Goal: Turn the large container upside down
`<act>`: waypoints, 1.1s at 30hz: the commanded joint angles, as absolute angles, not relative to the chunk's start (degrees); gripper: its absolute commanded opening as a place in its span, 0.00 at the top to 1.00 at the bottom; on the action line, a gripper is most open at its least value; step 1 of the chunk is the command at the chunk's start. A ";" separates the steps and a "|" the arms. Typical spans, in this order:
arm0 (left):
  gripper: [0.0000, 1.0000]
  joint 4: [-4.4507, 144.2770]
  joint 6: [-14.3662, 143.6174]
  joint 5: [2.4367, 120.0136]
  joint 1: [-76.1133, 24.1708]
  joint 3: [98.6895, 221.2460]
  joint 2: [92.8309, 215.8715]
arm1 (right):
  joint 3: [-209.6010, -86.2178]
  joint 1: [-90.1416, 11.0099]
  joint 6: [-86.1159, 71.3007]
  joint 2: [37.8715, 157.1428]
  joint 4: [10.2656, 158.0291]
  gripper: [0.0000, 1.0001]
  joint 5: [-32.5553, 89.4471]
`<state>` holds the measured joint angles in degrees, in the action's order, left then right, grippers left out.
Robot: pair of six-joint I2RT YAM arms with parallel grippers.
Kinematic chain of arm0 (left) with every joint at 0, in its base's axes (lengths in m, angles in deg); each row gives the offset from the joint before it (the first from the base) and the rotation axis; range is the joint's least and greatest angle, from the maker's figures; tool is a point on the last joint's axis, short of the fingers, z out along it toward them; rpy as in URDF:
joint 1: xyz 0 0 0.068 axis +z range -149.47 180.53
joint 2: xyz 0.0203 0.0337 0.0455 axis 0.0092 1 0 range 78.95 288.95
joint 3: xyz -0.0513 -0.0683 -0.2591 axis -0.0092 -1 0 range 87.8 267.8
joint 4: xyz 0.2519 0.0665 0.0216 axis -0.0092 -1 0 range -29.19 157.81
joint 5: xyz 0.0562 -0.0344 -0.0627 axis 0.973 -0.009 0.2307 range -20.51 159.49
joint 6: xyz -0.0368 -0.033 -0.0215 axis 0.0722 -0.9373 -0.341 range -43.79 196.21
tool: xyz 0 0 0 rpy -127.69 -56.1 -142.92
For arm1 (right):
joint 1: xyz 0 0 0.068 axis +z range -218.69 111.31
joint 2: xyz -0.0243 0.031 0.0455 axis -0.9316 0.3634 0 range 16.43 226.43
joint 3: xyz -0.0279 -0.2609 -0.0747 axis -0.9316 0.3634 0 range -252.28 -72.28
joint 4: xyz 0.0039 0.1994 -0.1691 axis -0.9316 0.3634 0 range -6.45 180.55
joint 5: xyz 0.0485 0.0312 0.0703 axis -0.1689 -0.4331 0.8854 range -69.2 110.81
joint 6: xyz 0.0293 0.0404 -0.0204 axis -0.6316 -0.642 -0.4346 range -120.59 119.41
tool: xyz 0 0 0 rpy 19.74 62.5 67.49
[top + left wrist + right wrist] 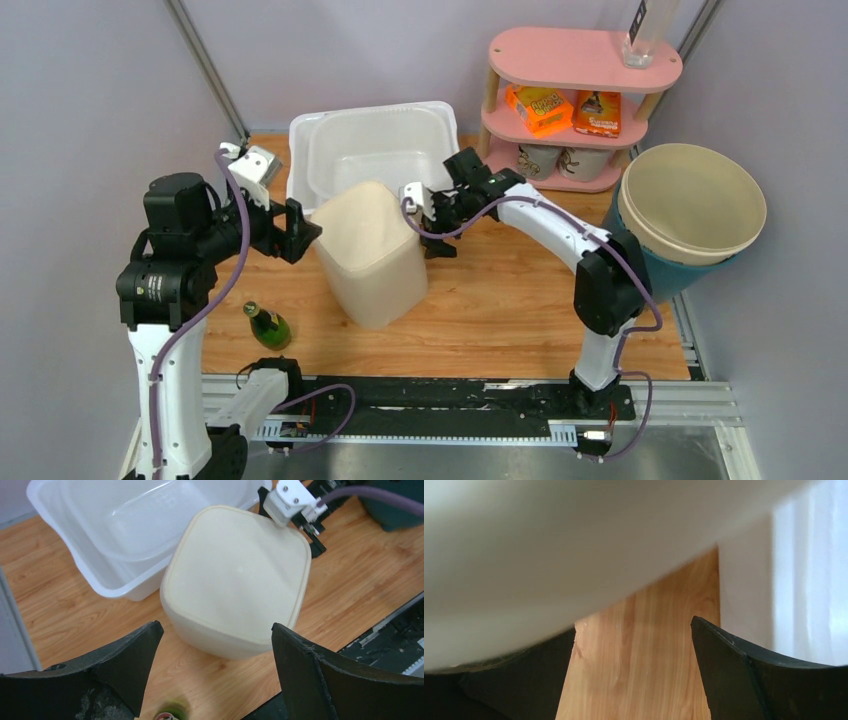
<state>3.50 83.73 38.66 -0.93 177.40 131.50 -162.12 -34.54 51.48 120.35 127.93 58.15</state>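
The large container [370, 250] is a cream tub that stands mouth down on the wooden table, its closed bottom facing up [235, 575]. My left gripper [303, 228] hovers open just left of it, apart from its wall; in the left wrist view the gripper [216, 626] frames the near side of the container with nothing between the fingers. My right gripper [432, 225] is open at the container's right side, close to the wall. In the right wrist view the cream wall [549, 555] fills the top, and bare wood shows between the jaws of the gripper [634, 625].
Two nested white tubs [375, 150] sit right behind the container. A green bottle [268, 325] stands near the front left. A pink shelf [580, 100] with boxes and cups stands back right, beside a teal and cream basin [690, 210].
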 commanded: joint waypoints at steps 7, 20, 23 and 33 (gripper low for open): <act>0.06 1.29 87.98 49.58 -0.70 183.39 132.85 | -170.41 -22.85 40.13 128.54 111.18 0.10 60.86; 0.02 0.87 88.77 53.39 -0.62 180.28 128.53 | -164.22 -24.66 34.25 121.94 107.42 0.04 58.44; 0.00 1.90 87.35 54.07 -0.53 178.56 127.70 | -158.48 -23.10 38.41 118.89 107.62 0.04 59.54; 0.00 4.37 85.17 52.66 0.17 178.80 127.12 | -169.79 -19.82 37.90 131.38 105.68 0.10 58.49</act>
